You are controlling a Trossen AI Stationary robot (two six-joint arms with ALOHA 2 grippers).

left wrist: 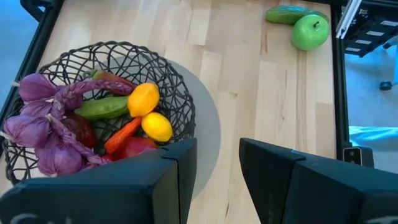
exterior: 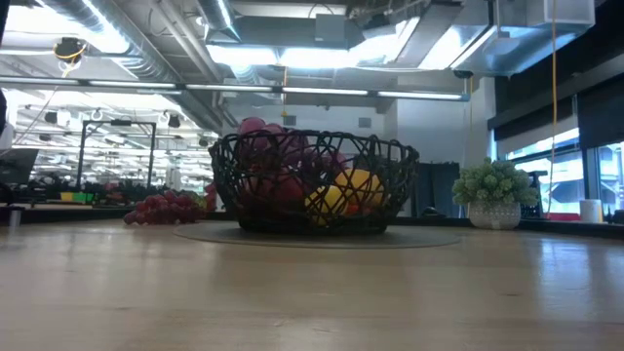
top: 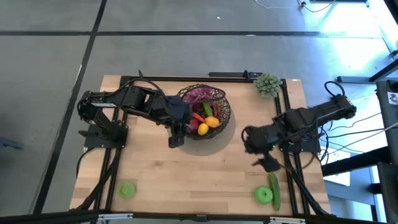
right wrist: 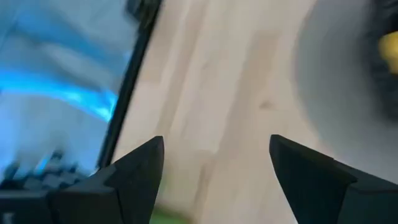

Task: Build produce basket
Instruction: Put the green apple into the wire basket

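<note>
basket (right wrist: 367, 56): blurred in right wrist view, cut by pic edge.
lemon (right wrist: 390, 46): only a yellow smear at edge.
green apple (right wrist: 174, 218): sliver, cut off at edge.
purple bulbs on a braid: near left edge, left wrist view.

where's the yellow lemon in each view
High view: lemon at the basket's near-right side, centre of the picture.
Low view: lemon behind the mesh, right of centre in the basket.
Left wrist view: lemon mid-left, inside the basket.
Right wrist view: only a blurred yellow patch at the right edge, possibly it.
Shared landmark: the basket.
</note>
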